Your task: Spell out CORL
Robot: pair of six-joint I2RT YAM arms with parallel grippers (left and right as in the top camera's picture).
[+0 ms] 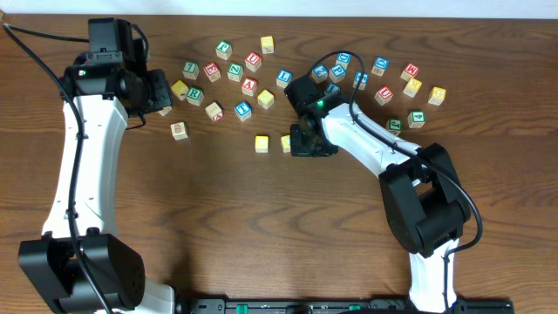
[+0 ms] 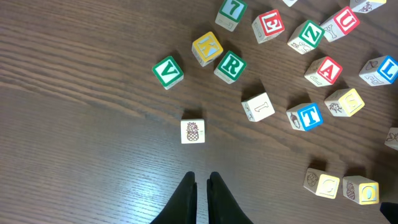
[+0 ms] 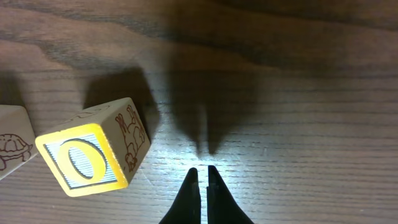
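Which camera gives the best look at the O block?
Right wrist: the O block fills the lower left, its letter plain. Left wrist shows it small at the bottom right; overhead shows only a yellow edge beside the right tool.

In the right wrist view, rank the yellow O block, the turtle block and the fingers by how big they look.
1. Yellow O block.
2-3. Fingers and turtle block: similar visible area, and the frame edge cuts both off, so unranked.

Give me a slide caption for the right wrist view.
Right gripper, shut and empty, beside the yellow-framed O block; a turtle-sided block at the left edge.
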